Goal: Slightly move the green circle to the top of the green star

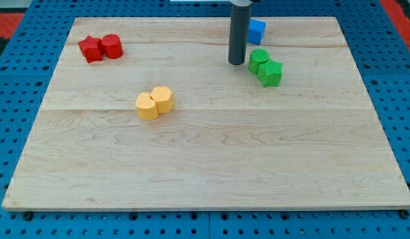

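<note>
stood at the approach step: my tip (236, 63) rested on the bench (211, 166) just left of the green circle (258, 60), close but seemingly not yet touching. green circle sat against the green star (270, 73), on its upper-left side, near the view's top right. blue block (257, 30) lay just above, partly hidden behind the rod. no jaws on this tool, only a bare rod. next called for, probably, a short gentle nudge rightward, without disturbing the star.

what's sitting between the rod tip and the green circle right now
Nothing: in the camera view, only bare board separates my tip from the green circle, just to its right.
</note>
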